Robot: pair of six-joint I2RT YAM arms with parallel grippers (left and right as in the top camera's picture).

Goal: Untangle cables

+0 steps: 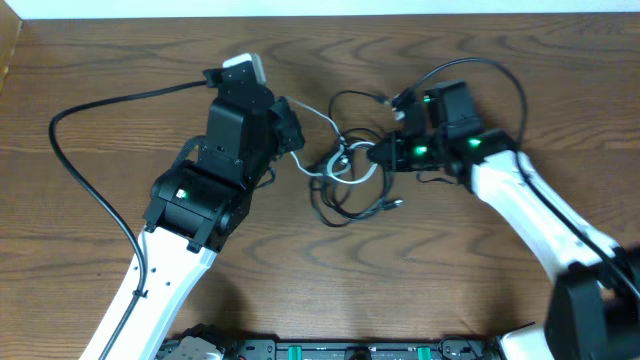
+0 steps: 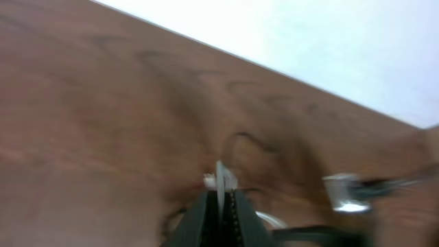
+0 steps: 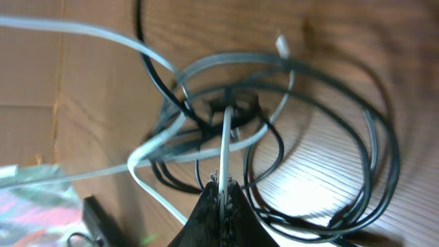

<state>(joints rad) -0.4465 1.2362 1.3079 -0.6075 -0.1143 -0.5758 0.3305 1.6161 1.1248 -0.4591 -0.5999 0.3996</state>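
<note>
Two arms reach over the wooden table (image 1: 120,50) toward one small tangle in the middle. At the far left, a thick black arm lead (image 1: 75,112) loops across the wood beside the left arm. The left gripper (image 1: 295,138) sits just left of the tangle, clenched on the white cable (image 1: 320,118). The left wrist view is blurred, but it shows the fingers (image 2: 199,219) pinched together with their pale edge standing up as a thin line. From that grip the white cable runs right into a small loop at the heart of the tangle. The black cables (image 1: 335,205) lie there in loose, overlapping loops, some reaching toward the far edge and some nearer. A small plug end (image 1: 397,205) lies at the near right of the heap. On the right side of the tangle, the right gripper (image 1: 378,153) is clenched as well. The right wrist view shows its closed tips as a whitish line that reaches straight to the knot, with black loops circling it. Whether the tips hold the same white cable I cannot tell.
</note>
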